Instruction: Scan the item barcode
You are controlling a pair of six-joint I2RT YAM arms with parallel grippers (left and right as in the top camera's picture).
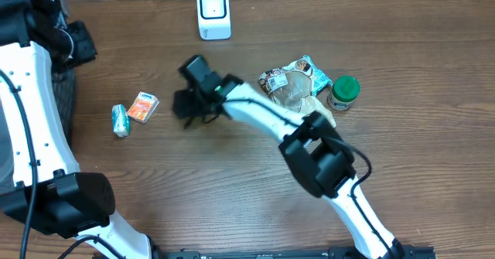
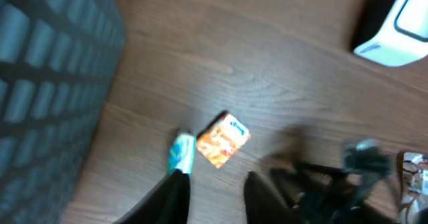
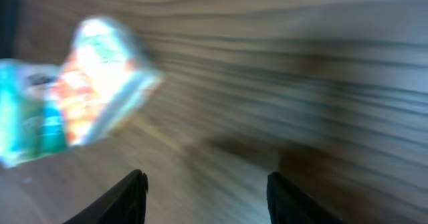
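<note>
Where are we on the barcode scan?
Done: nothing that shows; no item is held. In hand: the right gripper hovers open near the orange packet, jaws empty; the left gripper is empty too. Left: grip the packet, carry it to the white scanner, show its barcode.

Right wrist view: motion-blurred throughout.
Orange packet (image 3: 100, 83): smeared; print illegible.
Teal packet (image 3: 23, 117): smeared; cut off by left edge.
Right gripper (image 3: 206, 184): finger bases cut off by bottom edge.
Left gripper (image 2: 214, 180): finger bases cut off by bottom edge.
Scanner (image 2: 401, 17): cropped by top-right corner, left wrist view.
Snack bag (image 1: 290, 85): partly hidden under right arm (image 1: 263, 116).
</note>
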